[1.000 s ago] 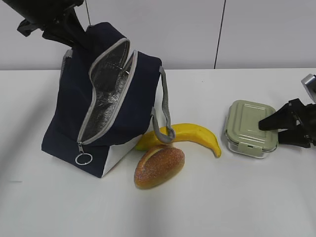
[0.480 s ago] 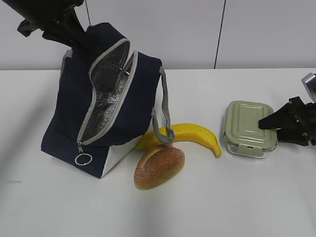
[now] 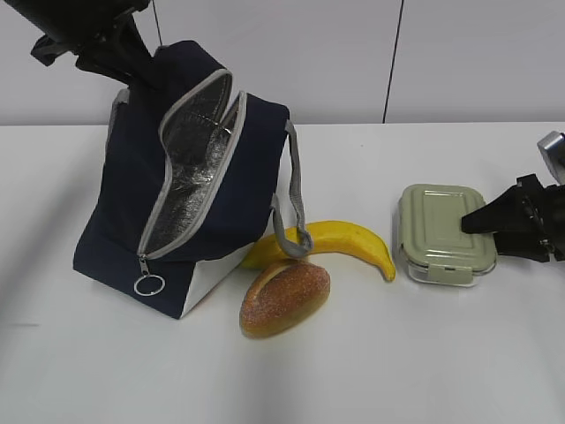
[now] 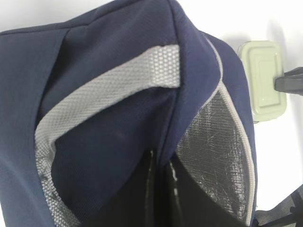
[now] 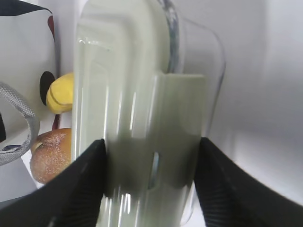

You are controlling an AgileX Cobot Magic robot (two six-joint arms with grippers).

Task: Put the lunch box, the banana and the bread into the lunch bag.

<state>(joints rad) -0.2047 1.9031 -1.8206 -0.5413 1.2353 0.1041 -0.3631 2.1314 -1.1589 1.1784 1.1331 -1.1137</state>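
The right gripper [image 5: 150,184] clasps the sage-green lidded glass lunch box [image 3: 444,233] – first item. Next (likely): lift it toward the tilted navy fabric lunch bag [image 3: 190,177], propped by the left gripper, its grasp hidden

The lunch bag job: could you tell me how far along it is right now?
Done: the lunch bag is unzipped, its foil lining showing, with the left gripper up at its top. In hand: the right gripper straddles the lunch box, which sits on the table. Left: the lunch box, the banana and the bread are all outside the bag.
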